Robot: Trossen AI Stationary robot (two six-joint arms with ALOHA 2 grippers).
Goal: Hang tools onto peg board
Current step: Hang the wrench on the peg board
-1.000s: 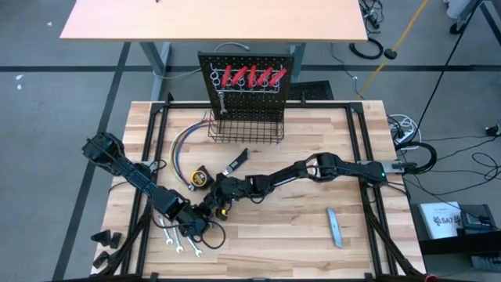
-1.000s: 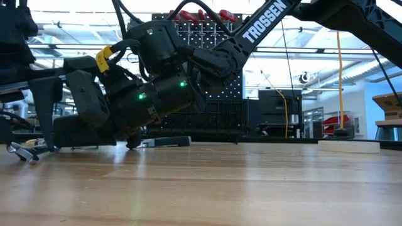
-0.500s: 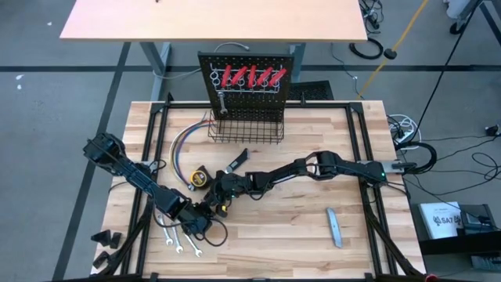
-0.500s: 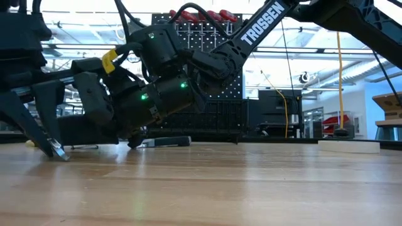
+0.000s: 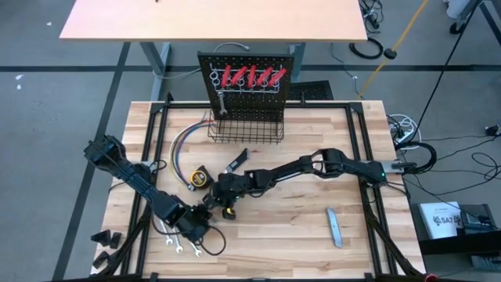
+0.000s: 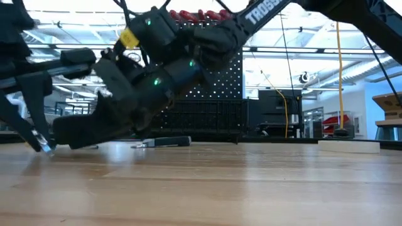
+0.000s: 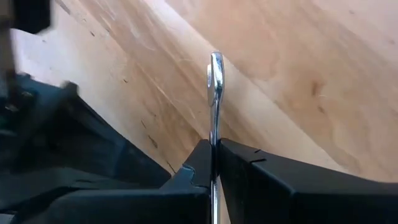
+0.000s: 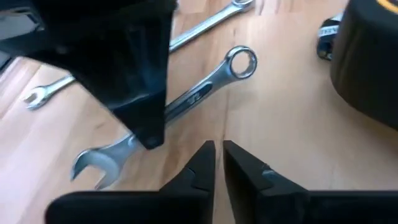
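Observation:
My left gripper [image 5: 202,225] is near the table's front left and is shut on a silver wrench [image 8: 205,87]. The wrench's ring end [image 8: 241,62] and open end [image 8: 93,165] stick out on either side of the fingers. My right gripper [image 8: 216,158] hovers just beside it with only a slit between its fingertips and nothing in it. Three more wrenches [image 5: 182,247] lie flat on the table. The peg board [image 5: 250,94] stands at the far edge with red-handled tools [image 5: 250,76] hung on it. My left gripper pinches the middle of the wrench's shaft [image 7: 213,140] between its two fingers, which lie across the shaft. The fingers slant steeply down from the table's left side. The wrench stands on edge, one end [image 7: 214,68] jutting past the fingertips. Whether it is clear of the table I cannot tell.
A yellow tape measure [image 5: 201,178] and a black-handled knife [image 5: 235,162] lie just beyond the grippers. A grey bar [image 5: 334,227] lies at the near right. Coloured wires [image 5: 182,149] curl at the left of the wire basket [image 5: 246,127].
My right gripper has risen from the table and its wrist has tipped upward. My left gripper has taken hold of the wrench, and its fingers have come up a little.

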